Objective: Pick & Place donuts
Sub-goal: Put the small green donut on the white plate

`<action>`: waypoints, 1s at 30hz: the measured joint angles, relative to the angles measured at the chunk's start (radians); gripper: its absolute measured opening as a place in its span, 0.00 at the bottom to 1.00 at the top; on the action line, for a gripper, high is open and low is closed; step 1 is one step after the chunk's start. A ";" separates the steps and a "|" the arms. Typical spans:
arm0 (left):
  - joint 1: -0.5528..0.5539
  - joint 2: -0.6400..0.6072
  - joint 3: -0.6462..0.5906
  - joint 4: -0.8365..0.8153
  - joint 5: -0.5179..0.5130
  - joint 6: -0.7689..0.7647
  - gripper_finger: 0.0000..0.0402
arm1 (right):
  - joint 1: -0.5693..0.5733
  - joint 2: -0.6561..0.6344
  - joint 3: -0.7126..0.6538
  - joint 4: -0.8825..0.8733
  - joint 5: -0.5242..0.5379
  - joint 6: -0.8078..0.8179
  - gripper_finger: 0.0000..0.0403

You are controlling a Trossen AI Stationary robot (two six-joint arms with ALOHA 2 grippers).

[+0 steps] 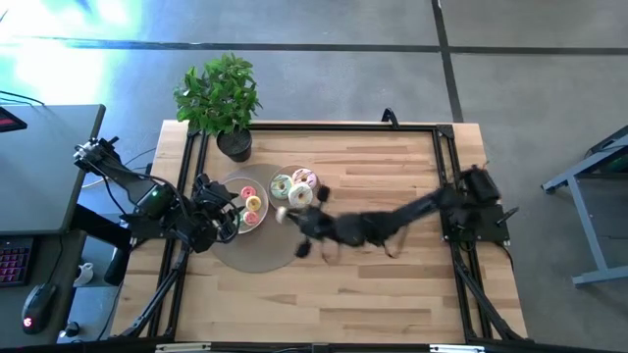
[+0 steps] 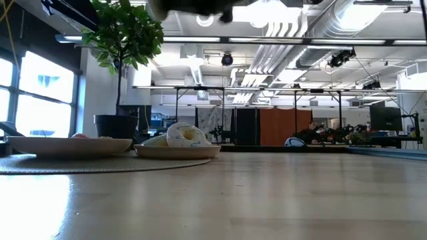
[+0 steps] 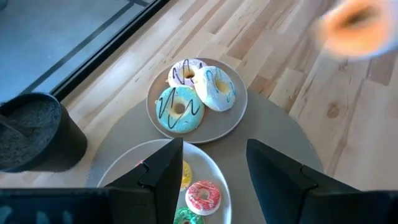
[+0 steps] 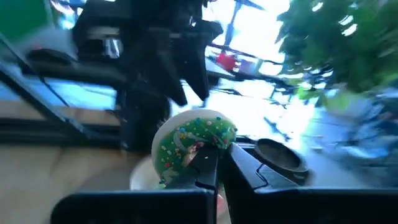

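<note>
Right gripper [image 4: 219, 163] is clamped on a green sprinkled donut [image 4: 193, 140], carried in the air beside the small plate [image 1: 312, 197]. Left gripper [image 3: 211, 168] hovers open over the same plate. Likely mid-transfer; next: lower, then release.

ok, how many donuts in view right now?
8. Three large on one plate: teal, white, pink. Four minis on the other plate: yellow, two red, green. A sprinkled one in the right end effector. Others may hide behind the left end effector.
</note>
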 joint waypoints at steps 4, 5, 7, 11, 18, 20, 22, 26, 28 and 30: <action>0.000 -0.007 0.001 0.000 -0.004 0.029 0.43 | -0.114 0.159 0.141 -0.116 -0.068 0.120 0.03; 0.000 -0.007 0.001 0.000 -0.004 0.030 0.43 | -0.138 0.202 0.192 -0.193 -0.071 0.139 0.04; 0.000 -0.006 0.000 -0.002 0.002 0.030 0.43 | -0.181 0.281 0.315 -0.349 -0.108 0.182 0.04; 0.000 0.014 0.000 -0.004 0.069 0.028 0.43 | -0.246 0.419 0.576 -0.543 -0.302 0.276 0.01; 0.000 0.084 0.000 -0.095 0.271 0.090 0.43 | -0.298 0.612 0.925 -0.736 -0.495 0.398 0.03; 0.000 0.113 0.000 -0.122 0.323 0.057 0.43 | -0.307 0.649 0.987 -0.794 -0.508 0.415 0.03; 0.000 0.143 -0.001 -0.138 0.339 0.031 0.43 | -0.312 0.678 1.013 -0.839 -0.508 0.416 0.02; 0.000 0.200 -0.001 -0.155 0.319 -0.023 0.43 | -0.313 0.695 1.015 -0.860 -0.509 0.427 0.02; 0.000 0.235 0.000 -0.181 0.309 -0.030 0.43 | -0.312 0.691 1.020 -0.886 -0.511 0.441 0.03; 0.000 0.276 -0.001 -0.205 0.284 -0.081 0.43 | -0.311 0.690 1.020 -0.927 -0.512 0.440 0.05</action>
